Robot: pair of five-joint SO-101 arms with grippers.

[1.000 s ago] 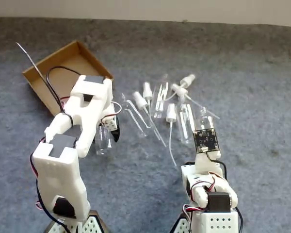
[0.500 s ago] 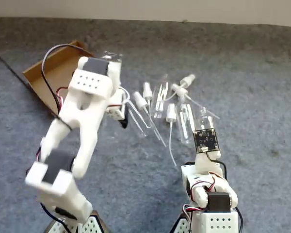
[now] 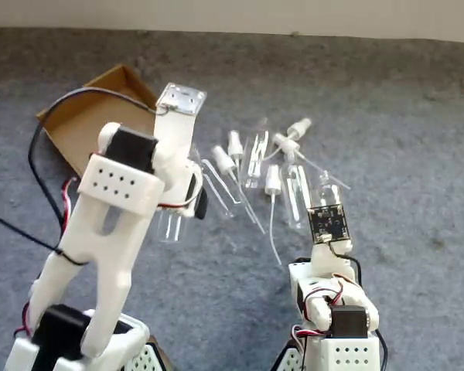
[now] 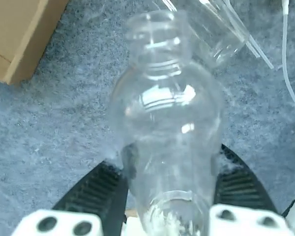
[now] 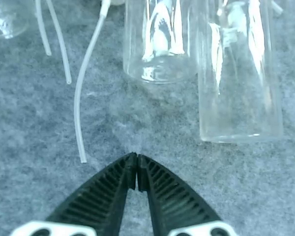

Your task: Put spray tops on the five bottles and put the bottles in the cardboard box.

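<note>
Lifts farther forward than a second ago, clamping a capless bottle between the left fingers above the worktop, near the cardboard box. Holds the right fingers pressed together before loose bottles and spray tops.

Probably a robotics lab bench or hobby workspace. A grey carpet-like mat covers the tabletop up to its far edge, where a plain pale wall begins. At the near edge stands a white printed arm with exposed wiring, beside another arm's bare circuit board.
</note>
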